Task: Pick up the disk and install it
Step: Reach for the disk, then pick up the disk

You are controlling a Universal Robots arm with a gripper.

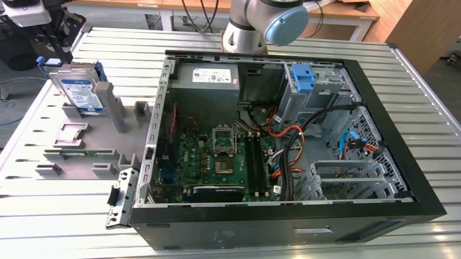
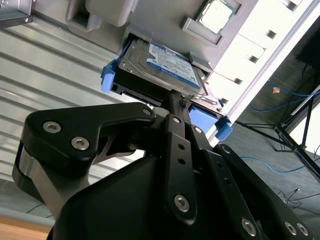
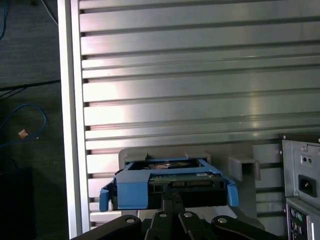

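In the exterior view the disk (image 1: pixel 81 91) is standing on edge in the grey holder (image 1: pixel 94 162), and the gripper (image 1: pixel 67 54) is hanging just above the holder, over the disk's upper edge. The open computer case (image 1: pixel 288 221) is lying beside the holder, to the exterior view's right of it.

In the second wrist view the gripper (image 2: pixel 175 100) is showing its fingers (image 2: pixel 172 125) drawn together. Their tips are touching the near edge of the disk (image 2: pixel 165 62), which is sitting in the holder (image 2: pixel 150 20). Whether they are pinching any part of it I cannot tell.

In the first wrist view the gripper (image 3: pixel 172 192) is meeting the middle of the edge of the disk (image 3: pixel 190 182), with the blue bracket (image 3: pixel 132 192) framing it inside the holder (image 3: pixel 165 154).
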